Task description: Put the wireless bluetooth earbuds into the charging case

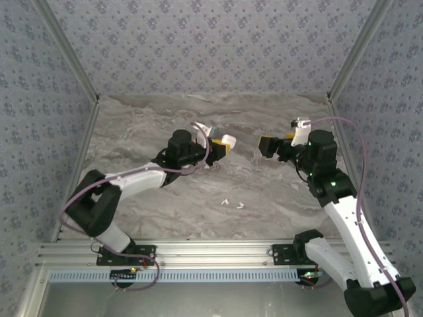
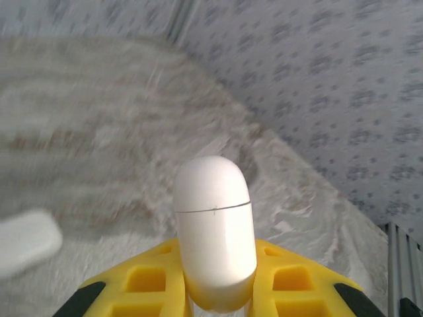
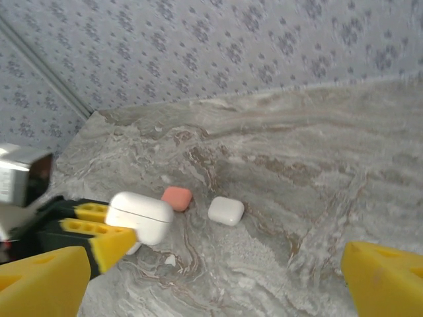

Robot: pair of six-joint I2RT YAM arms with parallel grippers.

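My left gripper [image 1: 221, 148] is shut on a glossy white charging case [image 2: 215, 224], held above the table with its lid closed. The case stands between the yellow fingers [image 2: 149, 281]. The same case [image 3: 140, 216] shows in the right wrist view, ahead and to the left of my right gripper [image 3: 213, 290], which is open and holds nothing. Seen from above, my right gripper [image 1: 268, 146] faces the left one across a small gap. Two tiny white earbuds [image 1: 225, 201] [image 1: 240, 205] lie on the marble table [image 1: 277, 191] nearer the bases. A small white piece [image 3: 170, 260], maybe an earbud, lies below the held case.
A coral case [image 3: 176, 198] and a second white case [image 3: 226, 211] lie shut on the table beyond the held one. A blurred white object [image 2: 23, 241] sits at the left of the left wrist view. Patterned walls [image 1: 211, 46] enclose the table on three sides.
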